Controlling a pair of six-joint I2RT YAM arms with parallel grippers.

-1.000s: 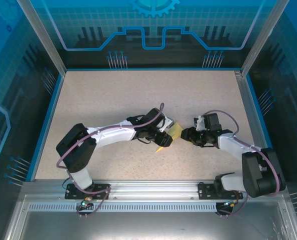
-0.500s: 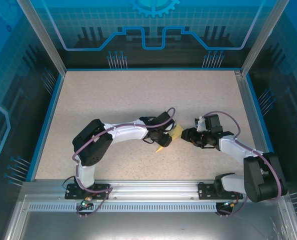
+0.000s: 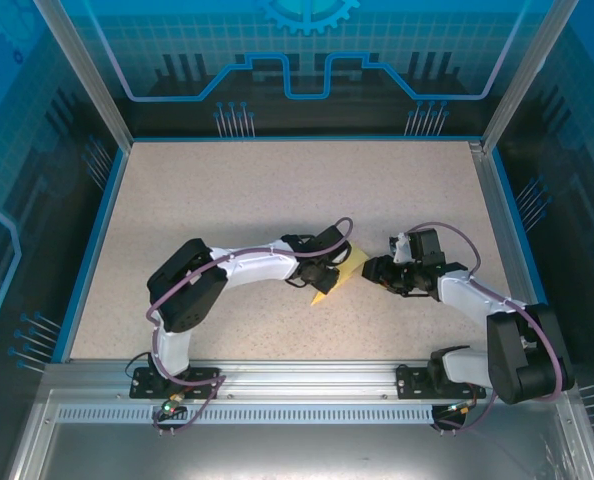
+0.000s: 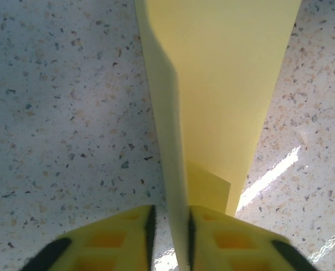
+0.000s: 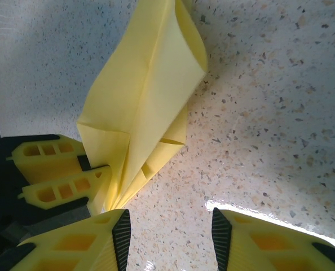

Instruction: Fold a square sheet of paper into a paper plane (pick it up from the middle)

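Speckled beige table — the yellow paper plane seemingly rests on it, near the front-middle.

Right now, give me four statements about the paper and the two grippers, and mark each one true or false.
1. The left gripper pinches the folded paper. True.
2. The right gripper is clamped on the paper. False: its jaws stand apart over bare table.
3. The paper lies flat and unfolded. False: it is creased into layers.
4. The paper sits between the two grippers. True.
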